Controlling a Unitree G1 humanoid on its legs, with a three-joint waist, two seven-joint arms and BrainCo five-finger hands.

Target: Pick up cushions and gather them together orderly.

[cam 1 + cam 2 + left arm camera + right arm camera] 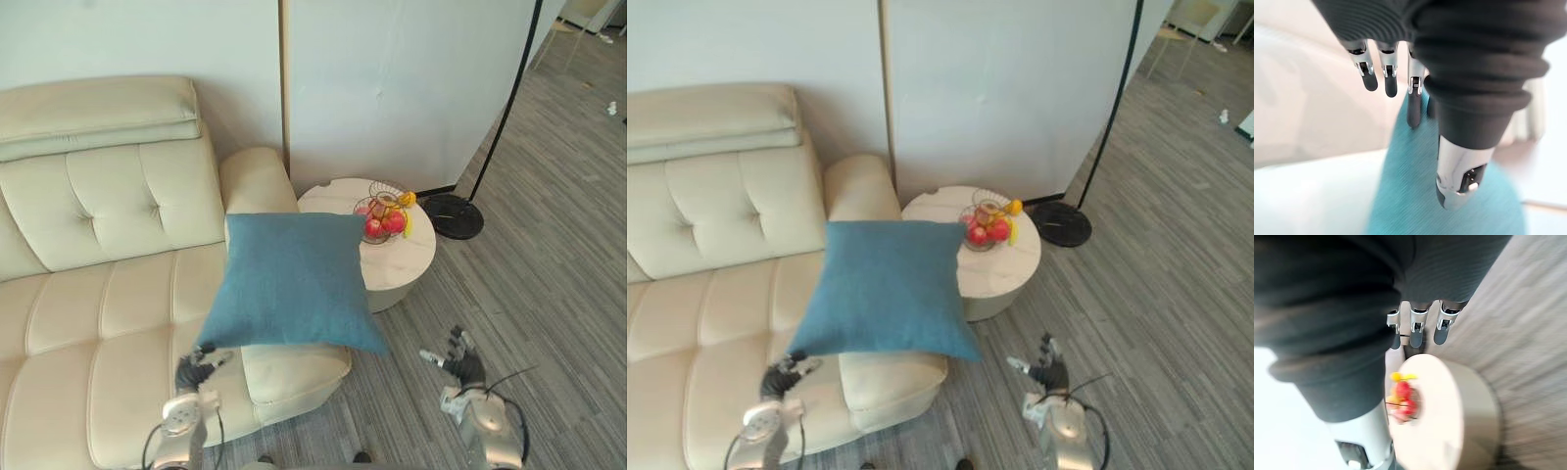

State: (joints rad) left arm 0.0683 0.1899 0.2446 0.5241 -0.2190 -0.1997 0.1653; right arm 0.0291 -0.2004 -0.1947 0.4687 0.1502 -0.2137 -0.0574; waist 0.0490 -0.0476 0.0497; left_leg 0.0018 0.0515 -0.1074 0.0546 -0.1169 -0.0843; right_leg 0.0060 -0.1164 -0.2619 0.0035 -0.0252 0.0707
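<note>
Recorded nearest: left hand (196, 370) low at the front edge of the cream leather sofa (98, 323), fingers (1370, 81) released and close to straight, thumb held apart. Found the fingertips just beside the lower left corner of 1 teal square cushion (294, 279); cannot confirm contact. Nothing grasped.

Recorded at the same depth: right hand (458, 360) above the grey plank floor (549, 294), well apart from the cushion, fingers (1418, 335) released and spread, holding nothing.

Located the cushion at the right end of the sofa seat, tilted, its upper edge against the rounded armrest, its lower right corner reaching past the seat end over the floor.

Noted beyond the cushion: 1 round white desk (407, 264) just beside the sofa arm, partly hidden by the cushion's right edge. Noted on the desk 1 wire basket (385, 211) with red and yellow fruit.

Noted farther right: black round base of a floor lamp (453, 215) on the floor, near the desk, pole rising up. Noted farthest: pale wall panels (392, 88) behind sofa and desk.
</note>
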